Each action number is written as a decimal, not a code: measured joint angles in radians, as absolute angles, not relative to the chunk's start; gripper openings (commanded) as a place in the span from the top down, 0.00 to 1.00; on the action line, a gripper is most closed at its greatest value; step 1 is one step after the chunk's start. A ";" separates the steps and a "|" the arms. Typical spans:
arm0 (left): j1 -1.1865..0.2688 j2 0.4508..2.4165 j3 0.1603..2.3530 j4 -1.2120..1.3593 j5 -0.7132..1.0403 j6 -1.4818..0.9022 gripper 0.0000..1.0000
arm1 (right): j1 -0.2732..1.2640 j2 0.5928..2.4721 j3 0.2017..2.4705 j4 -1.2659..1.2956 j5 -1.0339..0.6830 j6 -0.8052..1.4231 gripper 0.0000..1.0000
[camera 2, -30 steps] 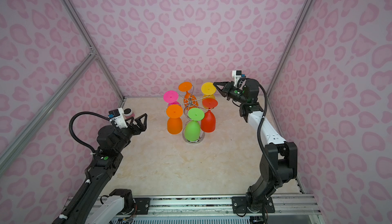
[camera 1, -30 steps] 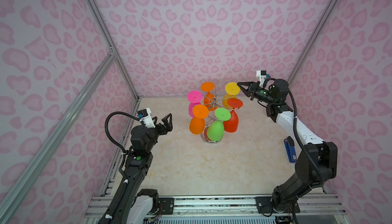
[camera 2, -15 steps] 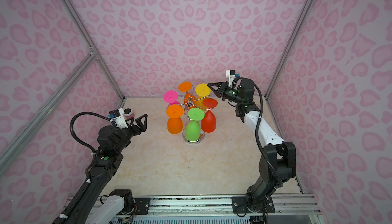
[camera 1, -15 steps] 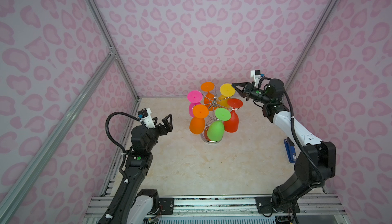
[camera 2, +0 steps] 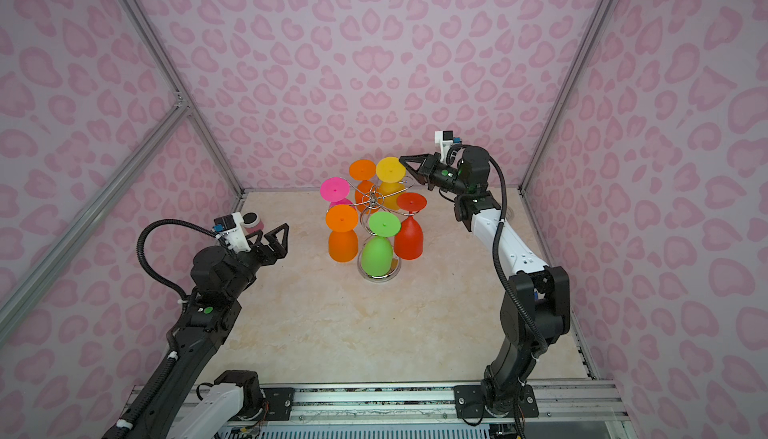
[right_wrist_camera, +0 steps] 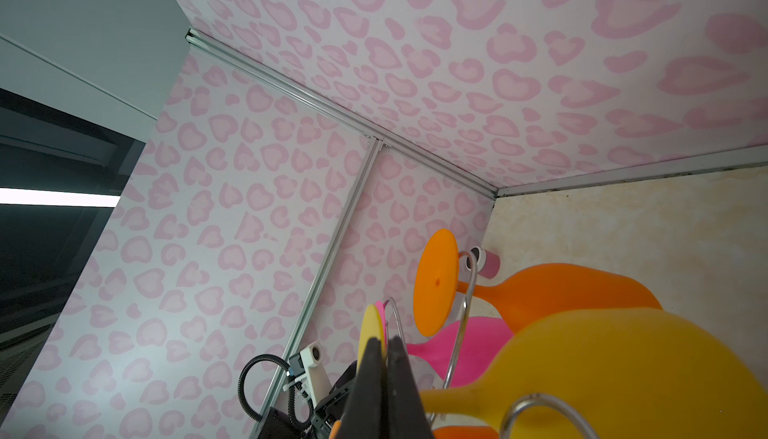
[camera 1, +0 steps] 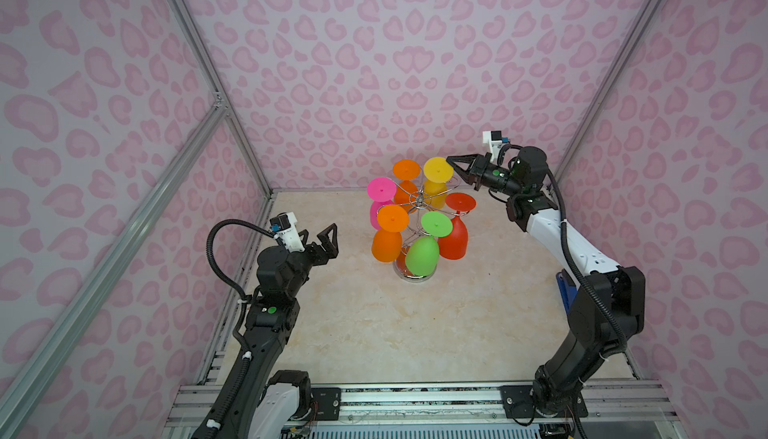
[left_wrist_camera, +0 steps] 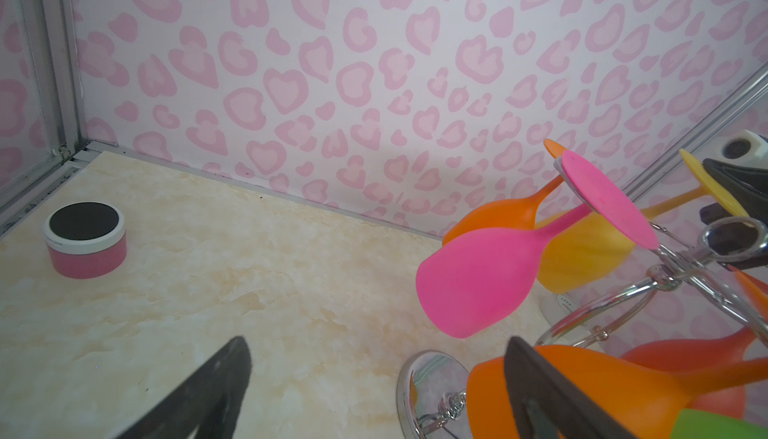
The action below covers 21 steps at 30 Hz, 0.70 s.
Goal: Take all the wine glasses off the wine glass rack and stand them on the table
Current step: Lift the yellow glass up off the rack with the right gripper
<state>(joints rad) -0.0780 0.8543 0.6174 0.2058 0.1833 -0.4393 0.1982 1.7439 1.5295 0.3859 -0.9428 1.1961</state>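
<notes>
Both top views: all six glasses [camera 1: 422,255] hang on the wine glass rack [camera 1: 419,200] near the surface's [camera 1: 415,333] middle, so nothing's off yet. Left wrist: our left tool [left_wrist_camera: 374,349] gapes wide, empty. Right wrist: the right tool [right_wrist_camera: 384,343] is squeezed closed at the yellow wine glass [right_wrist_camera: 623,353] foot; we can't tell if it's gripping.

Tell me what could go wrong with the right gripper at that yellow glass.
The right gripper is shut, its tips at the foot of the yellow wine glass; pushing may swing the glass instead of gripping it. The glasses hang crowded, so it could knock the orange wine glass beside it. A sideways shove might tip the wine glass rack.
</notes>
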 measured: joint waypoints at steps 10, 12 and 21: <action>-0.078 0.860 0.617 0.204 0.187 -0.440 0.03 | 0.176 1.805 1.591 0.398 -0.934 1.223 1.00; -0.078 0.861 0.617 0.204 0.187 -0.440 0.03 | 0.165 1.814 1.604 0.399 -0.931 1.236 1.00; -0.078 0.860 0.617 0.204 0.187 -0.436 0.03 | 0.097 1.825 1.613 0.471 -0.920 1.289 1.00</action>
